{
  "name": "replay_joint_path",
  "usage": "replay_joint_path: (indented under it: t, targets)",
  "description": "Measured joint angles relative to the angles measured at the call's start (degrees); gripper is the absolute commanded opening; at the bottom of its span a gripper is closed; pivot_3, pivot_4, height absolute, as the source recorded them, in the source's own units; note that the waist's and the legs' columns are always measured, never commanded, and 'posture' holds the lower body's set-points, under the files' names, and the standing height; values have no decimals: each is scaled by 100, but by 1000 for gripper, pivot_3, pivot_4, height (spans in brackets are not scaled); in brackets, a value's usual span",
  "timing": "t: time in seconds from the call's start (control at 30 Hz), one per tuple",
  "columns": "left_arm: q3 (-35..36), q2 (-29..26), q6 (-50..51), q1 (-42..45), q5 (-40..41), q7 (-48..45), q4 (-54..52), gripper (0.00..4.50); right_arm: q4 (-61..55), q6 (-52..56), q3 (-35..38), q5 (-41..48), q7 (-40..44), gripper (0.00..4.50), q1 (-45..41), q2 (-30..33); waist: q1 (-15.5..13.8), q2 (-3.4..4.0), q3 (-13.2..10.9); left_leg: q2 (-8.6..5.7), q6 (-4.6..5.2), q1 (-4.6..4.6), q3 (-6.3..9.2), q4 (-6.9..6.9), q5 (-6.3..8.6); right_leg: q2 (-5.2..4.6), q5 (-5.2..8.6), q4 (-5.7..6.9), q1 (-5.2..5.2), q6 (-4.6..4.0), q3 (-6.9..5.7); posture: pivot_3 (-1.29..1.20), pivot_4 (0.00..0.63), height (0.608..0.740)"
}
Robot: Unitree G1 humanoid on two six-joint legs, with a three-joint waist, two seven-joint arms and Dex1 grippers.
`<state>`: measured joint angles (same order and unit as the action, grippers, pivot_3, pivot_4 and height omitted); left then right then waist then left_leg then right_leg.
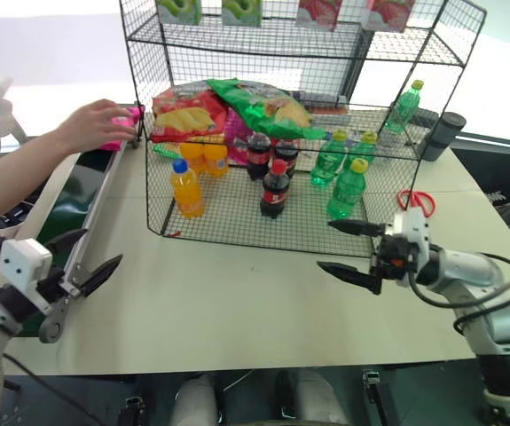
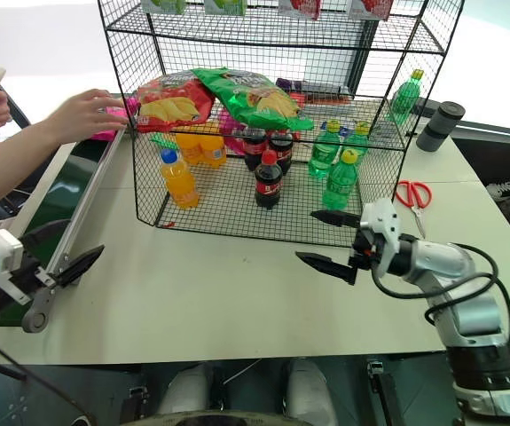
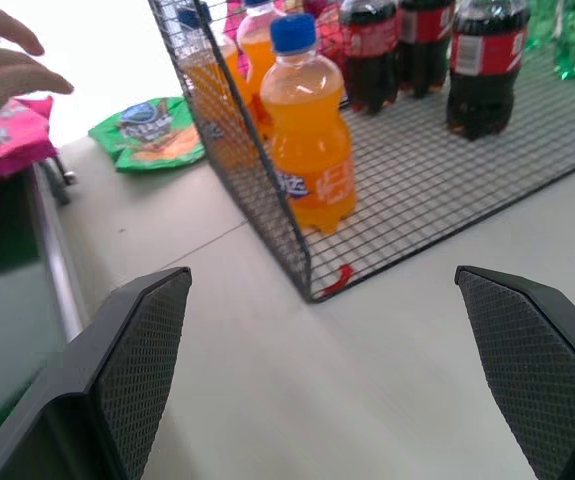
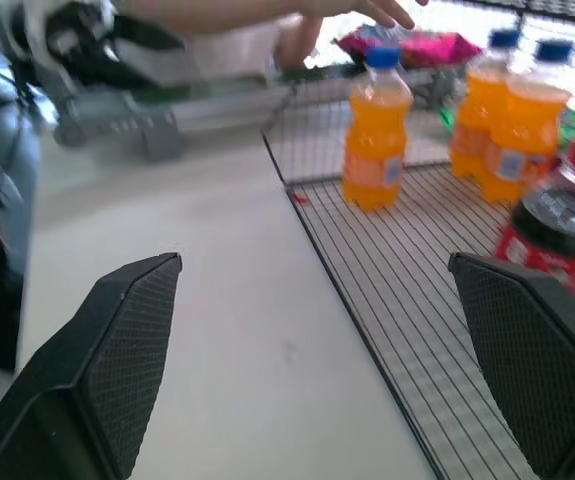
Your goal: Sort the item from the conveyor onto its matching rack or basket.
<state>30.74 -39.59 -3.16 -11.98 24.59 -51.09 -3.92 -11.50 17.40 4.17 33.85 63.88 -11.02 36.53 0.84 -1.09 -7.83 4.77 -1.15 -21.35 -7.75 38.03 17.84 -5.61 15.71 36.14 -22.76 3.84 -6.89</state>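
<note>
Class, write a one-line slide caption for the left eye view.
Both grippers, left and right, open while a person's hand places the pink chip bag on the conveyor.

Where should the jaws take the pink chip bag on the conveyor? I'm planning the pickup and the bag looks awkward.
Judging from here, wait: a person's hand hovers just above the pink chip bag, lying flat at the conveyor's far end. Then take its near edge from the robot's side with the open left gripper, pinching the flat crimped seam; the pillow-like middle would likely slip.
</note>
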Motion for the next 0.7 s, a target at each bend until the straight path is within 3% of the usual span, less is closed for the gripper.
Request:
replay_joint_path:
  t: [0.33,0.7]
  targets:
    - [892,-254,-1590,-717,-1449,806,230,4500,246,-351,-1182,-406,298,4463,-573,-883,-3,-1,1,-1,3,-4,-6,0,2,-3,0,-1,-6,0,-2,0,150,726]
    - [1102,-762,-3565,-1387,-3260,1765,1183,4500,244,-224,-1326,-366,418,4463,-708,-1023,3,-1,1,4,4,-7,-12,-4,3,-8,-1,2,-43,-2,-2,0,150,726]
